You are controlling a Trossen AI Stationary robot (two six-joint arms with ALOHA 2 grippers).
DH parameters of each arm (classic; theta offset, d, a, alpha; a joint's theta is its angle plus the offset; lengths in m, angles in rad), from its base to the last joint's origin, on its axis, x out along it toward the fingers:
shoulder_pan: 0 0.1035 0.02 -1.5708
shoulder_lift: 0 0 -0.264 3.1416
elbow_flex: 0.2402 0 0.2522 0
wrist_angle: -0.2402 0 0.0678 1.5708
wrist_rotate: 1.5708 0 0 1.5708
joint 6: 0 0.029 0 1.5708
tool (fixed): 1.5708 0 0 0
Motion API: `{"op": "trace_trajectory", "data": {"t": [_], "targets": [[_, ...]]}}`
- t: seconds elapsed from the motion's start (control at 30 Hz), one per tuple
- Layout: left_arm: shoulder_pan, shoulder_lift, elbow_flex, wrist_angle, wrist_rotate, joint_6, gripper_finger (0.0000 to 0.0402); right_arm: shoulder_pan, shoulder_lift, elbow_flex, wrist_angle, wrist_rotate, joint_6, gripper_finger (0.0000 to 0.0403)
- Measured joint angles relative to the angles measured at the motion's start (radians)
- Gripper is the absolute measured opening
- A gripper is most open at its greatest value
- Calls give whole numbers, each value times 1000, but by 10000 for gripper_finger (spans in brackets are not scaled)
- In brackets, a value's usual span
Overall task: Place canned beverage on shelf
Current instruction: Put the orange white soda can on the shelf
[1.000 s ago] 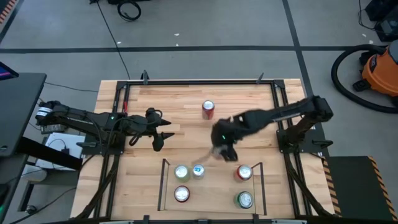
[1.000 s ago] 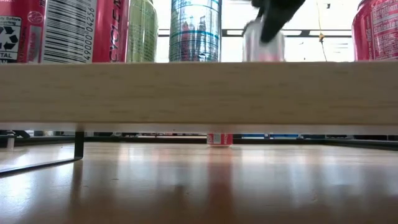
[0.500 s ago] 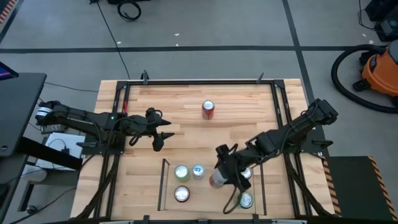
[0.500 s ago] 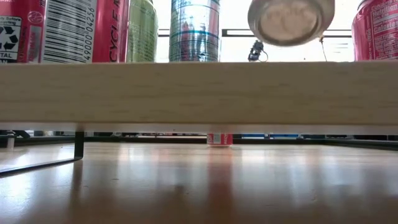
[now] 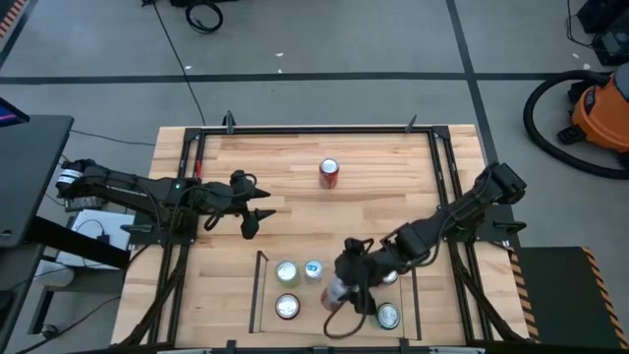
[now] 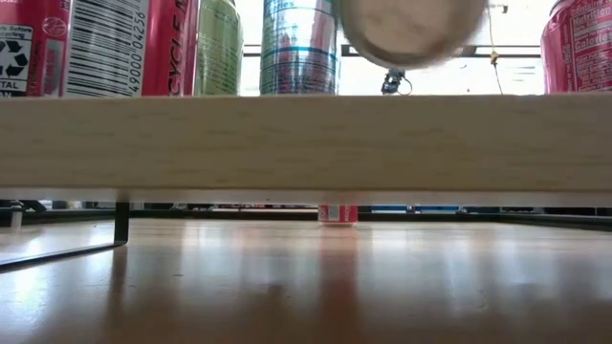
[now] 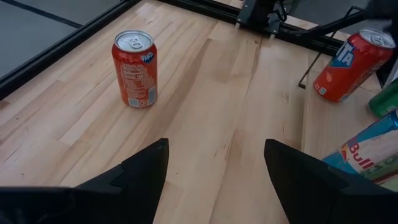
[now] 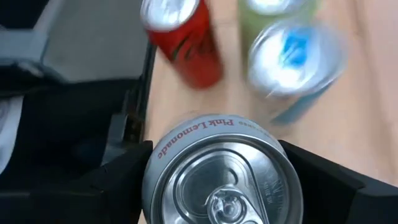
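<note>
My right gripper [image 5: 341, 283] is shut on a silver "Pink Lemonade" can [image 8: 221, 180], held over the middle of the shelf [image 5: 259, 295]. The low view shows the can's round bottom [image 6: 411, 27] above the shelf's wood floor [image 6: 306, 143]. Several cans stand on the shelf: a yellow-green one [image 5: 286, 272], a blue one [image 5: 313, 267], a red one [image 5: 286, 307] and a green one [image 5: 388, 316]. A red can [image 5: 328, 173] stands on its base on the table farther back. My left gripper [image 5: 257, 218] is open and empty at the table's left. My right gripper pinches the can's side wall just below the top rim [image 8: 155, 163], one finger [image 8: 121, 177] on each side. The fingers come from above, slanting from the table's right. The can is lifted clear of the shelf floor and tilted, its bottom toward the near edge.
The black metal frame [image 5: 314, 129] borders the tabletop. The shelf's thin rods [image 5: 414, 295] stand at its sides. Bare shelf floor lies between the left and right groups of cans. The orange Fanta can shows in the left wrist view [image 7: 135, 68].
My right gripper has carried the can from the middle of the table toward the near edge and slightly left, over the shelf. The can has tipped, so its bottom now faces the near edge.
</note>
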Motion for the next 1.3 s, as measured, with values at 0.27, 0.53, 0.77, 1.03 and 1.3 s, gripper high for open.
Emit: {"op": "trace_trajectory", "data": {"t": [0.27,0.53,0.77,1.03,1.3], "targets": [[0,0,0,1,0,-15,274,55,85,88,-47,20,93,326],[0,0,0,0,0,-18,274,79,189,264,-243,53,165,326],[0,0,0,0,0,-18,274,114,294,426,-373,48,108,326],[0,0,0,0,0,-18,274,149,347,456,-409,51,-10,326],[0,0,0,0,0,-18,274,153,357,454,-433,61,-28,326]]}}
